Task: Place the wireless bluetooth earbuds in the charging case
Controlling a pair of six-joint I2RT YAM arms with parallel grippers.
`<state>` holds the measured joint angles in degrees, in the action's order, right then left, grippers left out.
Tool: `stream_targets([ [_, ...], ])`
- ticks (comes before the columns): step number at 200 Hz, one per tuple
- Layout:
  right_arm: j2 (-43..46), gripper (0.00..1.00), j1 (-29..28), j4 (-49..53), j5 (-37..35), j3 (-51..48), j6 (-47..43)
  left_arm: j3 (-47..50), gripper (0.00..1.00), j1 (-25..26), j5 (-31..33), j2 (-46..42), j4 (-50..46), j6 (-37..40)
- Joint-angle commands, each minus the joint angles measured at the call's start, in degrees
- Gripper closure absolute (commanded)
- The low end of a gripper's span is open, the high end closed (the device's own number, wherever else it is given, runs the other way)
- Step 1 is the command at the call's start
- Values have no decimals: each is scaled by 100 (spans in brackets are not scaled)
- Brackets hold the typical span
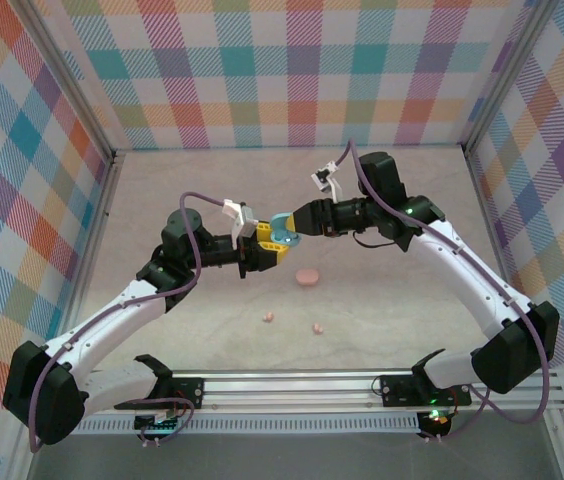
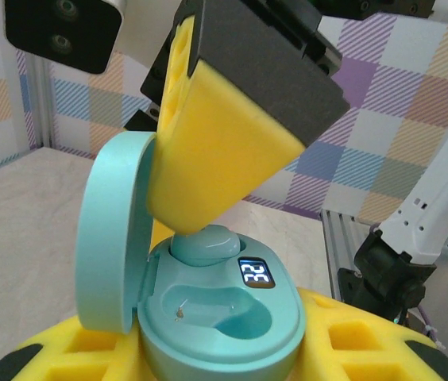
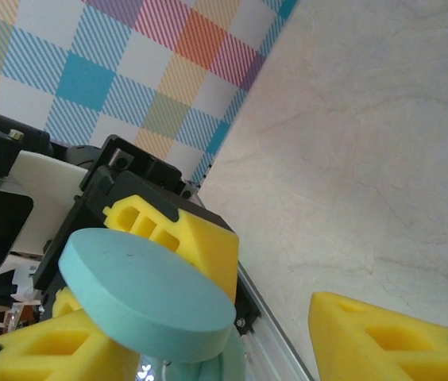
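Yellow foam pads [image 2: 359, 345] of the left pincer [image 1: 264, 248] are sitting closest to the lens in the left wrist view. They're squeezing the blue charging case [image 2: 232, 317] from both sides, so that pincer is clenched on the case and holding it in the air above the surface [image 1: 392, 320], about midway between the two arms. Its lid [image 2: 113, 230] is standing flipped open on the left, and the little display [image 2: 256, 274] is glowing with white digits. One blue earbud [image 2: 206, 244] is sitting in the back slot by the hinge, and a yellow finger [image 2: 216, 151] of the right pincer [image 1: 299, 226] is pressing on top of it. In front of it, the empty slot [image 2: 224, 309] is showing its bare bottom. From the right wrist view, that pincer's two fingers are standing well apart with the surface showing between them, so it's released and not gripping anything, just one fingertip touching the bud. Down on the surface, two pink earbuds [image 1: 268, 318] [image 1: 316, 328] are lying loose and apart from each other nearer the arm bases. The pink case [image 1: 307, 276] is lying flat just beyond them.
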<state>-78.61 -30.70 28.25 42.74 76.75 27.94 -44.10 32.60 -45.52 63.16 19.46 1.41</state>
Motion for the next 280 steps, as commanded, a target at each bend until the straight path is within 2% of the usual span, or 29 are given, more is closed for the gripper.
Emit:
stream_targets([
  [1, 30, 42, 51, 120, 181, 286, 37, -230, 83, 71, -160, 70, -204, 144],
  [112, 17, 42, 56, 393, 171, 263, -363, -386, 83, 12, -92, 320, -222, -185],
  [129, 146, 41, 47, 225, 419, 169, -706, -381, 83, -4, -109, 296, -244, -201],
  [144, 430, 41, 21, 143, 454, -86, -1370, -385, 83, -40, -167, 273, -207, -252],
  [176, 1168, 33, -15, -124, 127, -769, -2680, -475, 83, -87, -409, 300, -243, -298],
  [205, 1138, 28, -24, 131, 133, -705, -3580, -538, 83, -96, -717, 310, -146, -319],
  [250, 874, 26, -32, 419, 715, -434, -4031, -536, 83, -96, -1052, 214, 40, -341],
  [280, 813, 26, -72, 471, 840, -396, -4145, -613, 83, -87, -1216, 221, 23, -345],
])
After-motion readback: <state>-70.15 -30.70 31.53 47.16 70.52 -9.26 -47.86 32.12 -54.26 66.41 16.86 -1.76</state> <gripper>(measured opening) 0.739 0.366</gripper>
